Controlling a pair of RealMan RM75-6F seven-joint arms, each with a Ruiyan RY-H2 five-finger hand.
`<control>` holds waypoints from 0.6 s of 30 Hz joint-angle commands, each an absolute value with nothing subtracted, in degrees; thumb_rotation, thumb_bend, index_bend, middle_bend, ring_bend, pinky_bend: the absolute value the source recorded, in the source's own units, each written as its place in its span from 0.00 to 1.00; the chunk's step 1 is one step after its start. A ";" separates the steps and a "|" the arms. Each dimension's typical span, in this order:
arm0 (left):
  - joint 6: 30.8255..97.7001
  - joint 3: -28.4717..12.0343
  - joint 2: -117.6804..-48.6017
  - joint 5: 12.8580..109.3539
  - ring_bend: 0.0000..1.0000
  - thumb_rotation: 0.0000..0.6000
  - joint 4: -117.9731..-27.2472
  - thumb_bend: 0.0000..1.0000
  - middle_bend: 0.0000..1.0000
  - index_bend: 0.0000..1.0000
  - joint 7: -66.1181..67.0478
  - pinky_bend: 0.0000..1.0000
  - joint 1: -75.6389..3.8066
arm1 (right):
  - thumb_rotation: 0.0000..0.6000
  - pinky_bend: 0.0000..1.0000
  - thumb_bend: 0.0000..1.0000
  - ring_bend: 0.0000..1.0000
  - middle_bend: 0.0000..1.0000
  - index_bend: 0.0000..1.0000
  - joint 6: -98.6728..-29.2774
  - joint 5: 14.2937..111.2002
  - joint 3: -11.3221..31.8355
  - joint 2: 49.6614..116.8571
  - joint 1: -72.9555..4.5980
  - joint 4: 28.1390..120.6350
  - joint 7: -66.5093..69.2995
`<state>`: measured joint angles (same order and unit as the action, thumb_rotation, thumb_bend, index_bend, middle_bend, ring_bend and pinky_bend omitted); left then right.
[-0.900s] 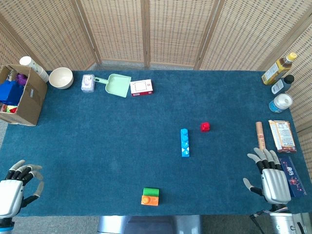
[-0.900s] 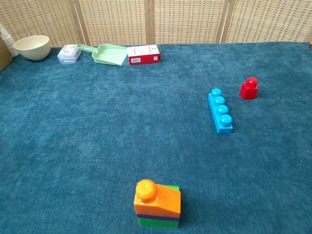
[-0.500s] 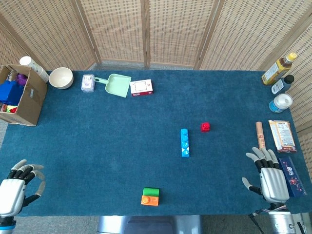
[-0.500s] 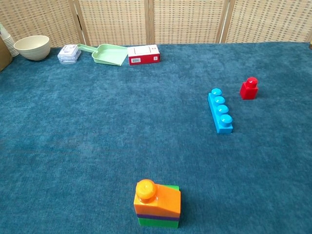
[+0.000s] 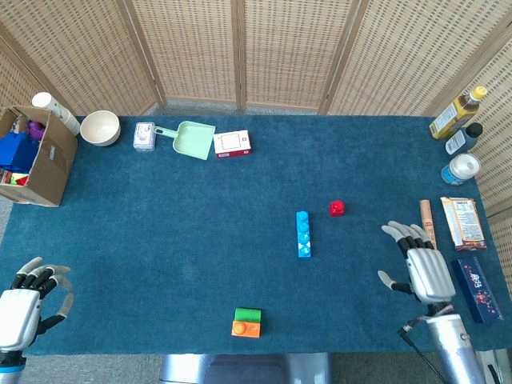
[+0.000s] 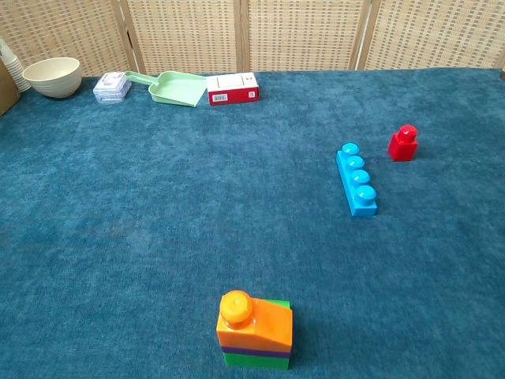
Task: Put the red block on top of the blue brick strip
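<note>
A small red block (image 5: 337,208) (image 6: 403,144) stands on the blue carpeted table, just right of and beyond the blue brick strip (image 5: 303,234) (image 6: 357,179), which lies lengthwise with its studs up. My right hand (image 5: 420,267) hovers open with fingers spread, to the right of both and nearer the front edge, holding nothing. My left hand (image 5: 24,304) is at the front left corner, fingers loosely apart and empty. Neither hand shows in the chest view.
An orange-and-green block stack (image 5: 247,322) (image 6: 254,330) sits near the front edge. A bowl (image 5: 100,127), clear box (image 5: 144,136), green scoop (image 5: 190,139) and red-white box (image 5: 233,143) line the back. A cardboard box (image 5: 36,157) is at left; bottles (image 5: 458,112) and packets (image 5: 464,222) at right.
My right hand has moved forward and leftward toward the blocks. The left hand has barely shifted. The blocks have not moved.
</note>
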<state>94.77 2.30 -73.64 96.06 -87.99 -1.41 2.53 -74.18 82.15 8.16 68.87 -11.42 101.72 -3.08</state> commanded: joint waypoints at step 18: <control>89.92 1.26 -75.02 93.05 0.31 1.00 -87.26 0.47 0.37 0.51 -0.54 0.16 0.16 | 1.00 0.21 0.23 0.15 0.17 0.22 -53.41 61.07 17.58 79.85 -30.78 88.70 -6.73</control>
